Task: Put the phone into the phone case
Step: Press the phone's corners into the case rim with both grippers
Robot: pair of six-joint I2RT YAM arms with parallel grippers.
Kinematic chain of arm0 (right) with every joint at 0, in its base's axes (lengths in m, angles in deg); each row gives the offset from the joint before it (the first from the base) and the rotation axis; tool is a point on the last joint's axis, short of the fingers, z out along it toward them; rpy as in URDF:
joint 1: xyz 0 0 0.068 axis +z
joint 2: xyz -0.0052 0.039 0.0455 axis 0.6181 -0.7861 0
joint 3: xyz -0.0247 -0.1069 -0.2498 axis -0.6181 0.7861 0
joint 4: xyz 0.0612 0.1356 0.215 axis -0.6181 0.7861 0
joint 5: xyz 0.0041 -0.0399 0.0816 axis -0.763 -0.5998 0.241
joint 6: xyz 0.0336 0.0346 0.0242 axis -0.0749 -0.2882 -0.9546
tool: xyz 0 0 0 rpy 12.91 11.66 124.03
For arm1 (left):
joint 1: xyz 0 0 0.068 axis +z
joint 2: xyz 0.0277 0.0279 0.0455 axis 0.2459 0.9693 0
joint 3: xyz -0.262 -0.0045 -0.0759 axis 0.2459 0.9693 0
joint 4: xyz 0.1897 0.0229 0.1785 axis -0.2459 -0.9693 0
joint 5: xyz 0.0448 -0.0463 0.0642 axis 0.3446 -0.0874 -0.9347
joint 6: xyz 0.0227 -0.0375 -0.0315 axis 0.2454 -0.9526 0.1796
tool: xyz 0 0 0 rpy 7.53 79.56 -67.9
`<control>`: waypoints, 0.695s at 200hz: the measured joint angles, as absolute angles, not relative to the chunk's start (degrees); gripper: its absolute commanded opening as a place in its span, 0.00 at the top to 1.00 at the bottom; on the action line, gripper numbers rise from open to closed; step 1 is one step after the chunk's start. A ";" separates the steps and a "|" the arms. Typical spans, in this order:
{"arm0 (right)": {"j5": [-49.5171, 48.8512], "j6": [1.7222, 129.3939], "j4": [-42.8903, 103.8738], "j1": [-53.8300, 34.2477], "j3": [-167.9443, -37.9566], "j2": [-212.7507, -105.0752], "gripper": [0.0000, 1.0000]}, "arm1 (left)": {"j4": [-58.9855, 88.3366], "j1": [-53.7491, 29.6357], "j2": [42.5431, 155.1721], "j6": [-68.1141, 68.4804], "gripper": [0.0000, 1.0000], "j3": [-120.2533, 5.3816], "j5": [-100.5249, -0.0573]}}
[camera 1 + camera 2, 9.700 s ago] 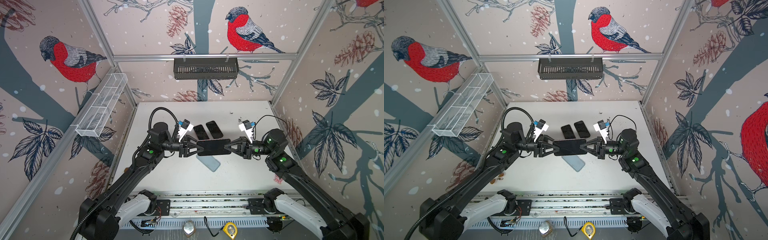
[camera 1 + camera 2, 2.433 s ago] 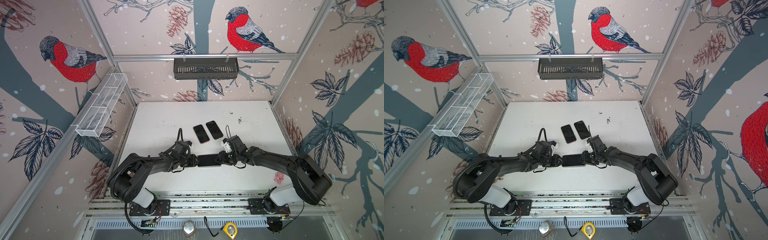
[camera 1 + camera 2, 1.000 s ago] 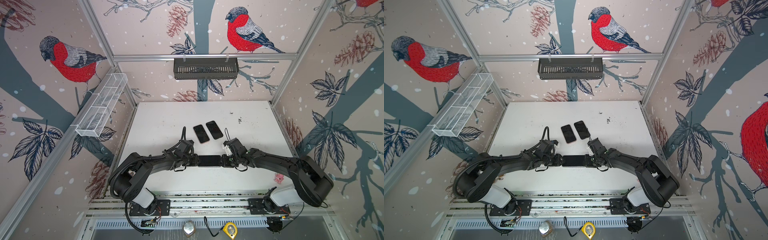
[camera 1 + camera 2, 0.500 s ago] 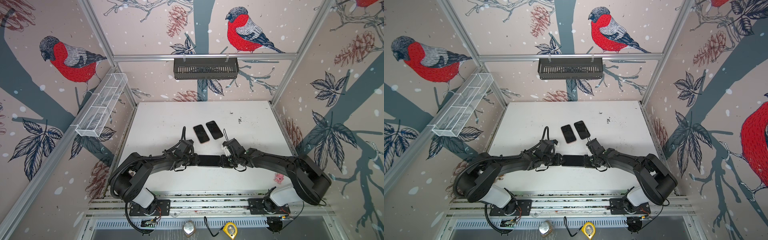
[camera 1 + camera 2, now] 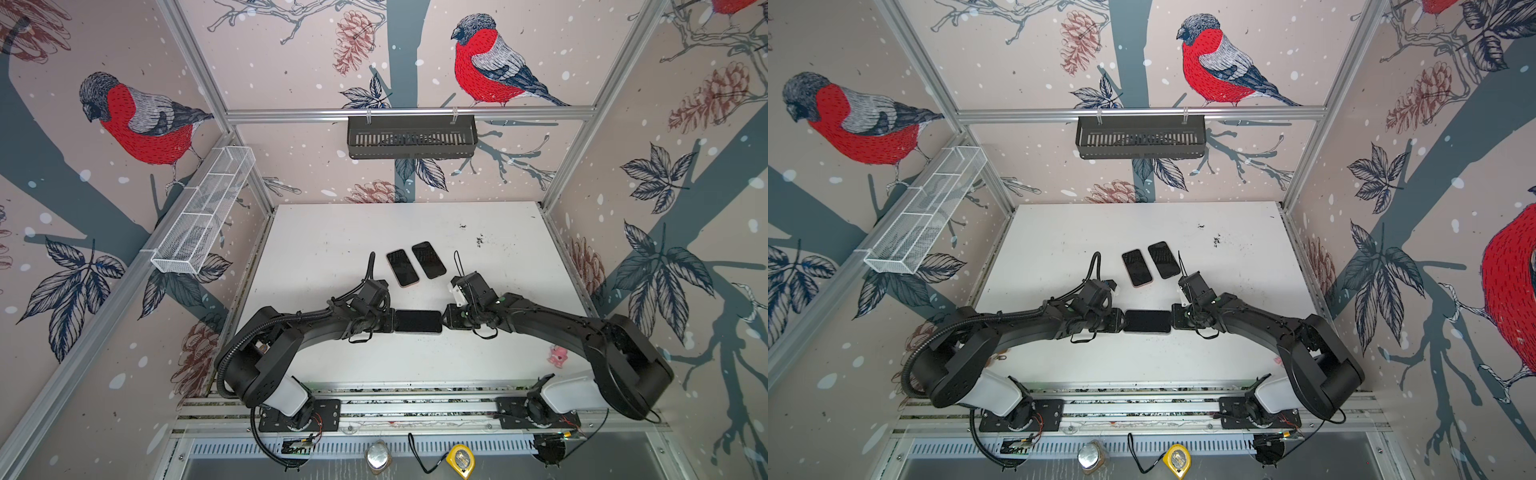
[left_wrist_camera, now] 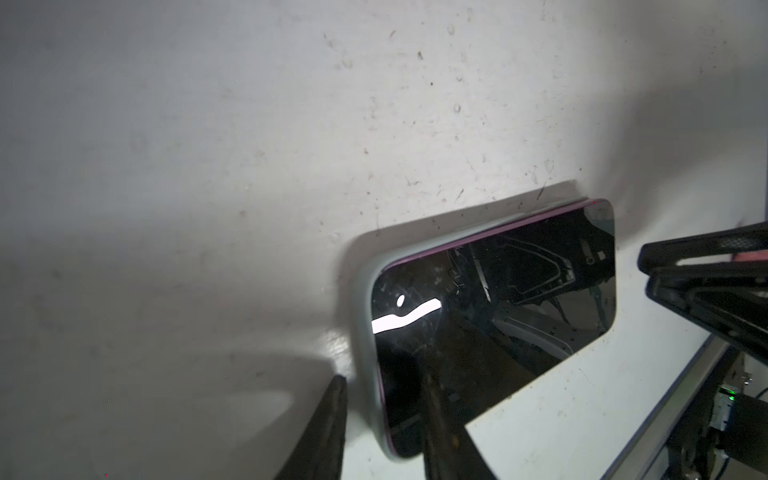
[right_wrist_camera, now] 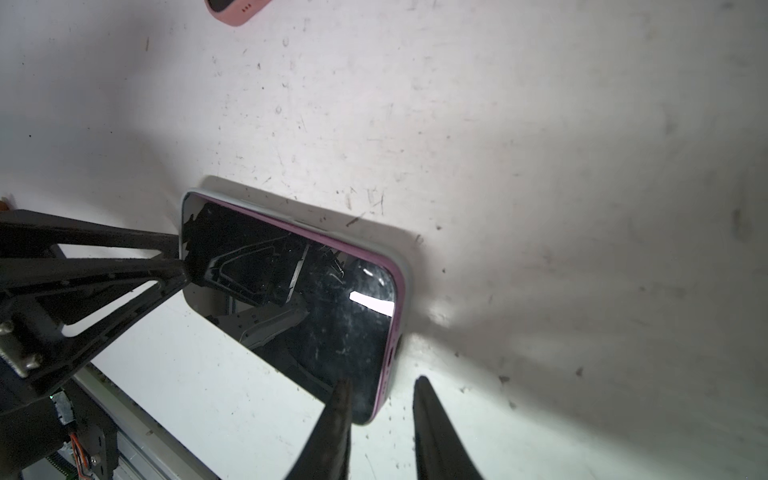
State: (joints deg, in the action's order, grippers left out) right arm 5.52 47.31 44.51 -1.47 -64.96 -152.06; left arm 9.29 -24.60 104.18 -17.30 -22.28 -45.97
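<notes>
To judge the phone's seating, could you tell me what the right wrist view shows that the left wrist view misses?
Only the right wrist view shows another pink-edged phone and the left gripper from outside, tips at the end of the phone. Only the left wrist view shows the right gripper from outside. Both show the phone in its grey case on the table.

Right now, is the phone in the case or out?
In: the phone lies screen-up, the grey case rim wrapping its pink edge. Fully seated: cannot tell.

Walls (image 5: 291,62): bullfinch-and-pinecone wallpaper. Black slotted basket (image 5: 411,136), well beyond right gripper (image 5: 444,321). White mesh tray (image 5: 203,216), wall-mounted, outboard of left gripper (image 5: 392,322). Counter (image 5: 332,232): white, scuffed.
</notes>
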 measured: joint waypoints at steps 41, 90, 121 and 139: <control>5.56 47.42 44.64 -1.57 -64.72 -152.10 0.72 | 2.90 -26.91 104.66 -15.72 0.67 -25.25 -50.91; 6.00 47.38 44.49 -0.50 -64.75 -152.91 0.73 | 1.42 -30.17 108.44 -14.70 0.68 -28.81 -53.88; 6.08 47.38 44.45 0.26 -64.85 -153.41 0.74 | 0.89 -30.34 108.52 -14.70 0.69 -29.14 -54.32; 6.21 47.38 44.47 0.70 -64.85 -153.76 0.75 | 1.09 -30.34 107.91 -14.72 0.69 -28.83 -54.23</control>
State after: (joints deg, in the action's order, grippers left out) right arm 6.21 47.38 44.47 0.70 -64.85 -153.76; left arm 1.09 -30.34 107.91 -14.72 -28.83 -54.23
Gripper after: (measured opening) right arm 0.256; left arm 0.311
